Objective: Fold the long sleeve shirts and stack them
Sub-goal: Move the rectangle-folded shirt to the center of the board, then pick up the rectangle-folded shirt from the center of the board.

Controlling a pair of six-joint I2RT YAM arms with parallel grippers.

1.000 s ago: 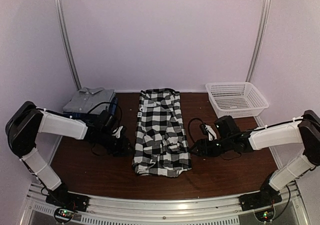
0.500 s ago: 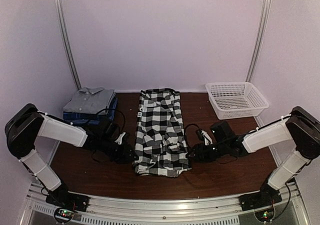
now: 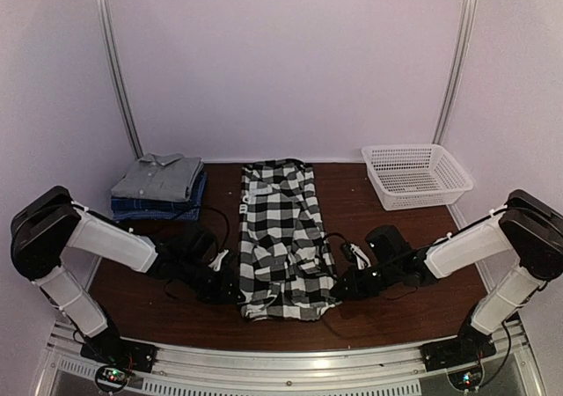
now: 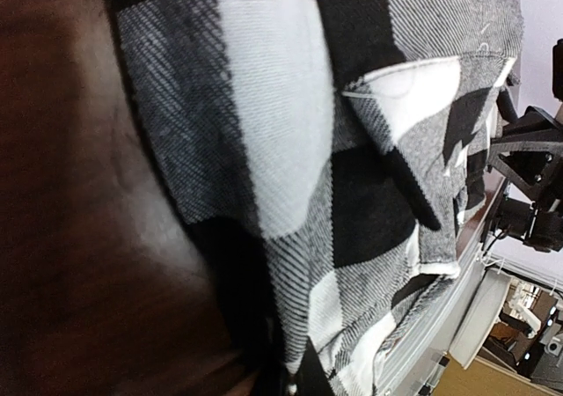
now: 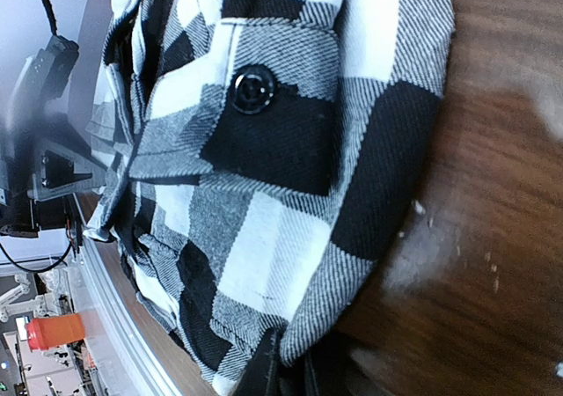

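The black-and-white plaid long sleeve shirt (image 3: 281,233) lies lengthwise in the middle of the table, folded into a narrow strip. My left gripper (image 3: 236,292) sits low at its near left edge. In the left wrist view the plaid cloth (image 4: 290,150) runs down into the jaws at the bottom of the frame. My right gripper (image 3: 339,287) is at the near right edge. There the plaid hem (image 5: 290,255) is pinched between its dark fingertips (image 5: 268,370). A folded light grey shirt (image 3: 158,174) lies on folded dark blue shirts (image 3: 157,208) at the back left.
A white mesh basket (image 3: 415,174) stands at the back right. The table's near metal rail (image 3: 290,361) runs just in front of the plaid shirt's hem. Bare brown tabletop (image 3: 396,312) lies to either side of the shirt.
Both grippers slid inward and nearer to the plaid shirt's near corners and closed on its edges. The shirt's near end has bunched and narrowed slightly.
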